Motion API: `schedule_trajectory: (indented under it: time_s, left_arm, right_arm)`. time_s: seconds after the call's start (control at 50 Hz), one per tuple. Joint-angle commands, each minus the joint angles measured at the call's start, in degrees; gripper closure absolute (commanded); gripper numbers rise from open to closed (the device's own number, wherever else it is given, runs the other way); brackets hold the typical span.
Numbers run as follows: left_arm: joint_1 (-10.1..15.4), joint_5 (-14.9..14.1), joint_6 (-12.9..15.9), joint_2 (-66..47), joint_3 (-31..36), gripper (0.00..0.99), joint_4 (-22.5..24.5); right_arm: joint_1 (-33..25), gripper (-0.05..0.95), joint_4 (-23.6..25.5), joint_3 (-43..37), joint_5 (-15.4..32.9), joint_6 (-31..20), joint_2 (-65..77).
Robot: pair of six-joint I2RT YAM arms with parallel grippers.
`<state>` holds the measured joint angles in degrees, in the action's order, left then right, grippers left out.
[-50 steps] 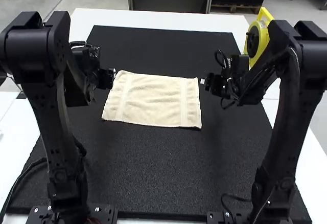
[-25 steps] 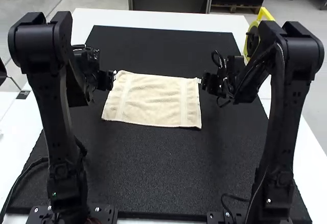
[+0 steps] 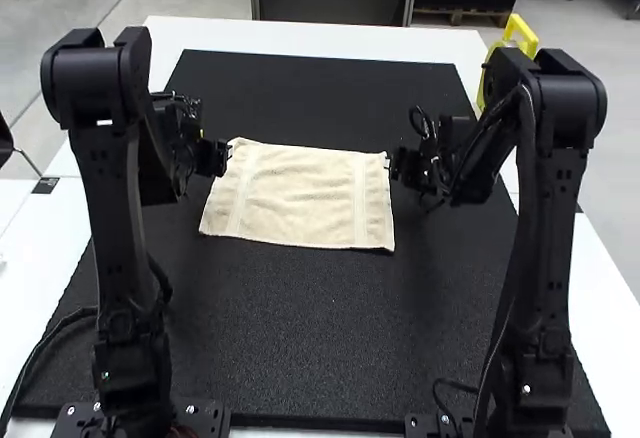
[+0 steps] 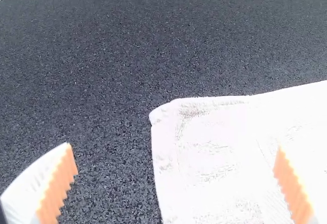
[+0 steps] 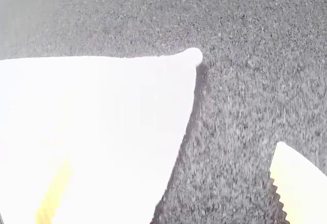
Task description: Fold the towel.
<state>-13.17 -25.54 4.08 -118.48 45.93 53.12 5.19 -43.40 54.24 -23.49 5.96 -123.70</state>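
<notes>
Towel [image 3: 305,196] spread flat on mat [image 3: 310,338]; left end effector [image 3: 224,154] at its far left corner, fingers apart; right end effector [image 3: 394,165] at far right corner, fingers likewise apart.

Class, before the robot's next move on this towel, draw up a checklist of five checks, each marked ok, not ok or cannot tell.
1. Towel flat on the black mat: ok.
2. Left hand open near a far corner: ok.
3. Right hand open near the other far corner: ok.
4. Cloth gripped at both corners: not ok, neither hand is shut on it.
5. Fingertips low enough to pinch: cannot tell.
</notes>
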Motion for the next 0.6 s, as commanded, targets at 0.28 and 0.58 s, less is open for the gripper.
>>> schedule_trajectory:
  time_s: [0.28, 0.58]
  left_arm:
    - [-0.63, -2.59, 0.32, -3.60, 10.58, 0.089, -4.87]
    - [-0.63, -6.28, 0.58, -6.59, 17.52, 0.089, -12.78]
  right_arm:
    - [1.75, 0.00, 1.65, 9.39, -1.12, -0.16, -2.86]
    - [2.46, 0.00, 3.41, 13.09, -1.12, 0.20, -5.59]
